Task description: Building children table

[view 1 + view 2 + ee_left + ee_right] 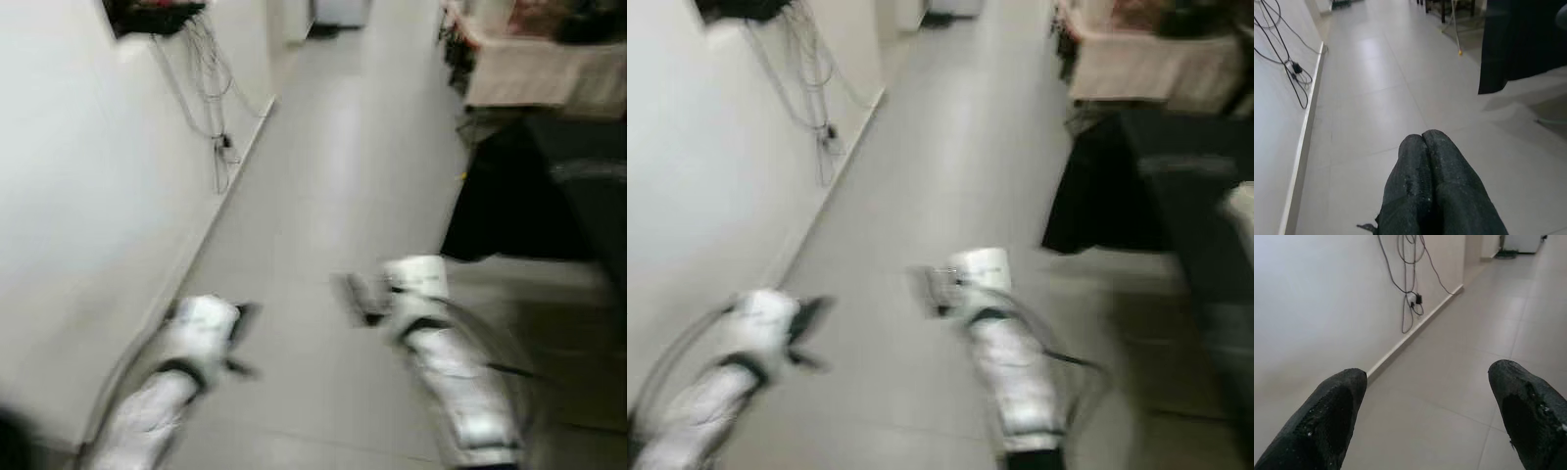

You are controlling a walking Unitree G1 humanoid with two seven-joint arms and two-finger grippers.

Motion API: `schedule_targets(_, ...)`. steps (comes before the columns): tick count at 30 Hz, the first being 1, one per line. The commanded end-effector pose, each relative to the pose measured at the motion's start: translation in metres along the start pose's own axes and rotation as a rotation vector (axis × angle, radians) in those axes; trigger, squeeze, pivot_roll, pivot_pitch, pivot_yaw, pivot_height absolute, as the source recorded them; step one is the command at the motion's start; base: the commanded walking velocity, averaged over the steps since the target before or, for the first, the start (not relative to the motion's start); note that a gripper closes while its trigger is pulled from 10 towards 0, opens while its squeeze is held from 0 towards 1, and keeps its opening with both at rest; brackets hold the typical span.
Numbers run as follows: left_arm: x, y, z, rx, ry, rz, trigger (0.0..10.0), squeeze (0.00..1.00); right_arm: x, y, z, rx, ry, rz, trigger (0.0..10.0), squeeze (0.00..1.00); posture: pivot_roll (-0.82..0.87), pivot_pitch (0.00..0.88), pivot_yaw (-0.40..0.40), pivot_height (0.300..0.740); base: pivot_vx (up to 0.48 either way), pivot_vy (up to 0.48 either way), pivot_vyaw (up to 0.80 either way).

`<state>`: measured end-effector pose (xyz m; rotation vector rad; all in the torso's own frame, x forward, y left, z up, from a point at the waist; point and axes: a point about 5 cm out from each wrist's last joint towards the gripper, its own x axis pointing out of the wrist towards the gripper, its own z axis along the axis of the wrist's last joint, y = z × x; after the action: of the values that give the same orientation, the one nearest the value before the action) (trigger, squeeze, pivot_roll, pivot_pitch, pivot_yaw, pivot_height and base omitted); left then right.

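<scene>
The head views were blurred, which suggested the robot was walking rather than working, and both arms were carried low and forward over the floor with nothing in them. The left gripper (1425, 147) had its two black fingers pressed together, empty, at the lower left of the head view; the right gripper (1430, 401) held its fingers spread wide apart, also empty, at lower centre. No part of the children's table could be made out, so the build had likely not begun and the robot was probably heading toward the pieces. The floor (333, 176) was pale, glossy tile running up the frame as a corridor. A white wall (69, 196) filled the left side, with loose cables (211, 108) hanging down to the skirting. At the right stood a dark draped shape (519, 196), and above it, at upper right, a cloth-covered surface (539, 73) with blurred clutter.
</scene>
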<state>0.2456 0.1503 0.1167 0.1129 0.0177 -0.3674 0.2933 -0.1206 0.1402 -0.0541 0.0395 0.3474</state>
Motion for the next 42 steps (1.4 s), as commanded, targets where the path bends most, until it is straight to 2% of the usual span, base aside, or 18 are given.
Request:
schedule_targets(1, 0.0017, -0.004, 0.0026, -0.001, -0.01, -0.023, 10.0, 0.0, -0.0034, -0.0086, -0.0043, 0.006, 0.014, -0.035, 10.0, 0.0, -0.07, 0.117, 0.029, 0.74, 0.322, 0.0, 0.0)
schedule_targets(34, 0.0037, -0.0008, 0.0032, -0.004, -0.01, -0.029, 10.0, 0.0, 0.0026, -0.0091, -0.0043, 0.007, 0.015, -0.044, 10.0, 0.0, -0.05, 0.115, 0.047, 0.74, 0.447, 0.0, 0.0)
schedule_targets(42, 0.0039, -0.0004, 0.0026, 0.0, -0.008, -0.028, 10.0, 0.0, 0.0032, -0.0086, -0.0055, 0.015, 0.021, -0.041, 10.0, 0.0, -0.05, 0.112, 0.043, 0.74, 0.445, 0.0, -0.8)
